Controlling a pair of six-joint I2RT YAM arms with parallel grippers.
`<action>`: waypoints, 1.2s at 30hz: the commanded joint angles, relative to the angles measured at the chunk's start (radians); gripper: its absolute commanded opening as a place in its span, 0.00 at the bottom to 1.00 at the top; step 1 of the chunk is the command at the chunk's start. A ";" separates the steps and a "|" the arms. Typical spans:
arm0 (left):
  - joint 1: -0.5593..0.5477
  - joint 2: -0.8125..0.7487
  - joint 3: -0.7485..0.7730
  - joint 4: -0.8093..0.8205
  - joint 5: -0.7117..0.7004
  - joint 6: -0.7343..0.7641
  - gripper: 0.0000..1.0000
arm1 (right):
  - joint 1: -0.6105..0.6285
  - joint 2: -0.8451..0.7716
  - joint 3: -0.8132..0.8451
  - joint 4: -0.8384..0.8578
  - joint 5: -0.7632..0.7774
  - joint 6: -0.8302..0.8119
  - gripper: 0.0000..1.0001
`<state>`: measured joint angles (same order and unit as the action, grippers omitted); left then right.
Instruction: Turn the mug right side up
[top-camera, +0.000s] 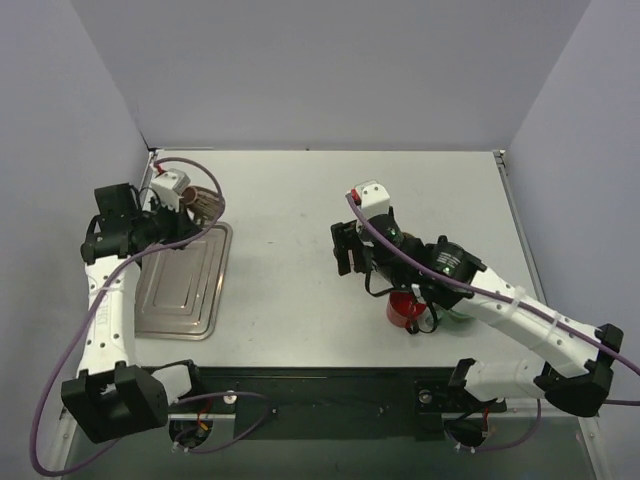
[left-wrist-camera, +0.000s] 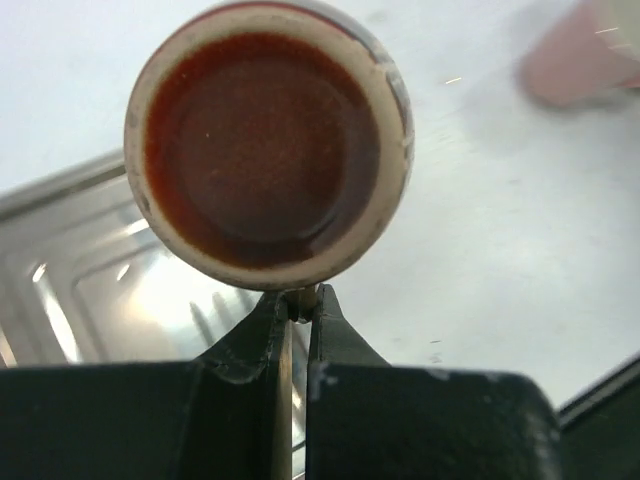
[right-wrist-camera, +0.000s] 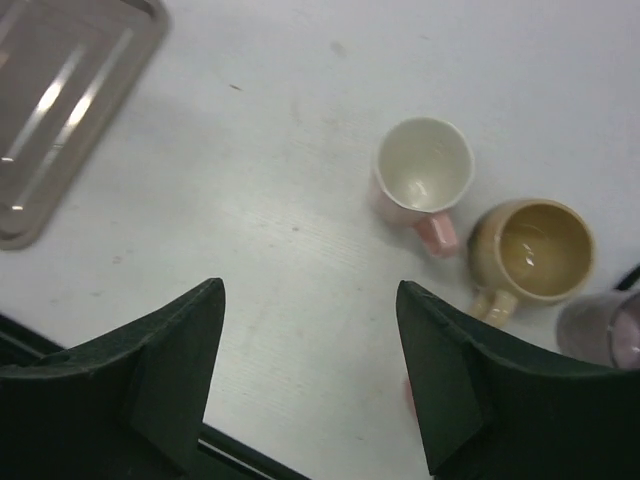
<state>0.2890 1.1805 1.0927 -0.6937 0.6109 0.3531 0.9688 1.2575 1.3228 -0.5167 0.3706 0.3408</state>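
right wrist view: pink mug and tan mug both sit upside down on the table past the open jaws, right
Not quite. The pink mug and the tan mug both stand right side up, their open mouths facing the camera, as the right wrist view shows. The rest holds: they sit on the table past the right gripper, whose jaws stand open.

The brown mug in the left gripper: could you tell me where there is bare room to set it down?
The metal tray by the brown mug is bare. So is the table between the tray and the right gripper, and along the back wall. The near right is crowded: pink mug, tan mug and purple cup cluster there.
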 joint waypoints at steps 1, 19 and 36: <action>-0.161 -0.094 0.186 -0.124 0.278 -0.110 0.00 | 0.070 -0.137 -0.094 0.357 -0.074 0.026 0.67; -0.516 -0.182 0.334 -0.061 0.401 -0.379 0.00 | 0.088 -0.104 -0.249 1.311 -0.452 0.214 0.73; -0.551 -0.171 0.246 -0.168 0.106 -0.180 0.88 | 0.045 -0.148 -0.125 0.723 -0.252 0.083 0.00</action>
<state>-0.2771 1.0157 1.3514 -0.7506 0.9611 -0.0021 1.0451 1.1976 1.1004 0.5774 -0.1326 0.5705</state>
